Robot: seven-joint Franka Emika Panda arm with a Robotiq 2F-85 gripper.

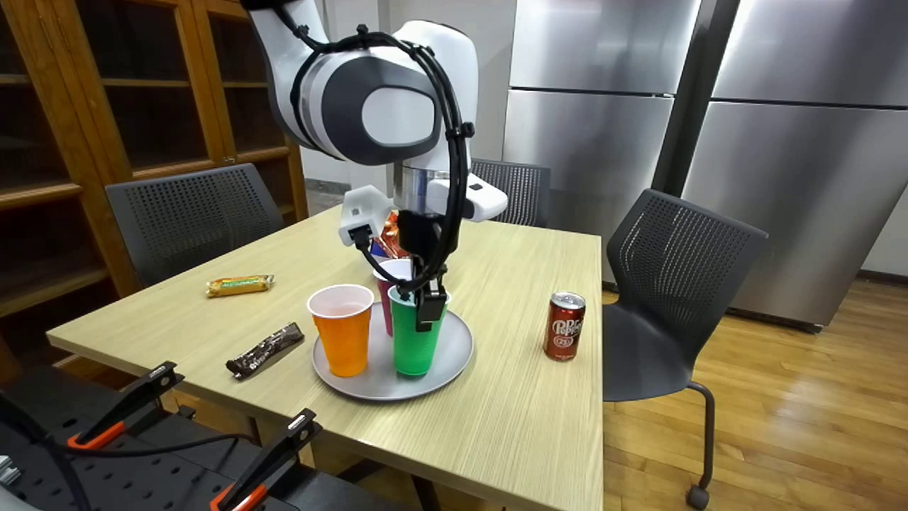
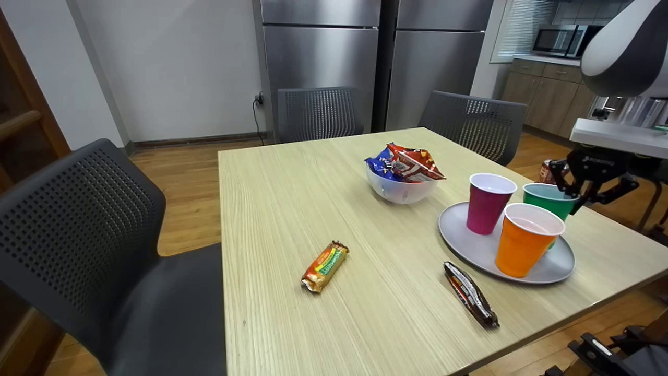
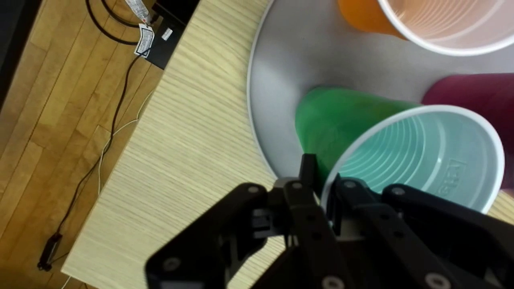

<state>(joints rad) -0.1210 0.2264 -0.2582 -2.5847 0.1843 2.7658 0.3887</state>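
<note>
2 nbrs on plate (image 1: pixel 454 346): orng cup (image 1: pixel 345 341), maroon cup (image 2: pixel 484 209) | pincer (image 3: pixel 326 182) clamped on grn cup (image 1: pixel 413 349)

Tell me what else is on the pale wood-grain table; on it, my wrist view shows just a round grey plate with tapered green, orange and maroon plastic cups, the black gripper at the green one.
Observer: A cylindrical red metal Dr Pepper can stands upright off the plate, on the side of the green cup.
Operator: Does anything lie near the orange cup?
Observer: Yes, a long dark brown wrapped bar lies beside the plate there.
Operator: And off the side of the maroon cup?
Observer: A rounded translucent plastic bowl, holding a red foil snack bag and a blue one.
</note>
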